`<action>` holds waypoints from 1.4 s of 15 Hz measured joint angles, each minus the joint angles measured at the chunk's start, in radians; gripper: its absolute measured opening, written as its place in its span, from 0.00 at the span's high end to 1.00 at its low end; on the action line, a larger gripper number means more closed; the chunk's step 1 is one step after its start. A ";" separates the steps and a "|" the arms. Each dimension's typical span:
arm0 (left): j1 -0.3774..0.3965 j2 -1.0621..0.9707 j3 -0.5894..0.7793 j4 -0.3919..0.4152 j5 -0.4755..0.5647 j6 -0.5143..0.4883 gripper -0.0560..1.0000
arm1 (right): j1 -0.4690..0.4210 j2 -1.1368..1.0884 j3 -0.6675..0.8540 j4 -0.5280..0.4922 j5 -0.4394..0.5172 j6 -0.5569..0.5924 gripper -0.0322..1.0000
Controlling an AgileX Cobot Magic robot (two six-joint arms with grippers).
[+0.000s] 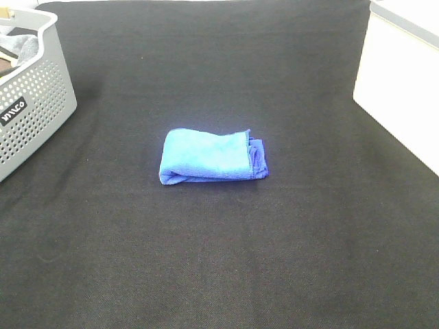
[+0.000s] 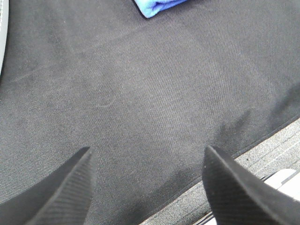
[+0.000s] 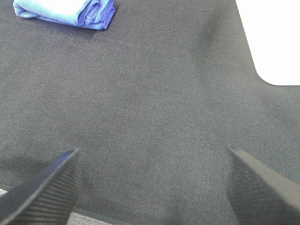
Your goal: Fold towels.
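The grey basket (image 1: 31, 96) and the white box (image 1: 401, 75) are cut off by picture edges.

A black woven cloth (image 1: 219, 260) is covering the bench, filling nearly the whole exterior view under even, bright lighting. A grey perforated basket (image 1: 34, 110) is sitting at the far left, and a white box (image 1: 401, 89) with a grey rim is standing at the far right. The left wrist view is showing a grey striped surface (image 2: 276, 150) past the cloth's edge.
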 joint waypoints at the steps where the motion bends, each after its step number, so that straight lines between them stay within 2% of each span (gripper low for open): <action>1: 0.000 0.000 0.000 0.000 -0.001 0.002 0.35 | 0.000 0.000 0.000 0.000 0.000 0.000 0.21; 5: 0.001 0.000 0.000 0.000 -0.003 0.003 0.35 | 0.000 0.000 0.001 0.000 0.000 0.000 0.21; 6: 0.029 -0.001 0.000 -0.002 -0.003 0.003 0.35 | 0.000 0.000 0.001 0.000 0.000 0.000 0.21; 8: 0.130 -0.034 0.000 -0.004 -0.004 0.003 0.35 | -0.037 -0.008 0.001 0.002 0.000 0.000 0.21; 10: 0.242 -0.124 0.002 -0.004 -0.005 0.003 0.35 | -0.119 -0.053 0.001 0.003 -0.001 0.000 0.21; 12: 0.314 -0.219 0.005 -0.004 -0.005 0.003 0.35 | -0.195 -0.131 0.001 0.003 -0.001 0.000 0.21; 21: 0.330 -0.272 0.005 -0.007 -0.004 0.004 0.35 | -0.206 -0.191 0.003 0.007 -0.001 0.000 0.21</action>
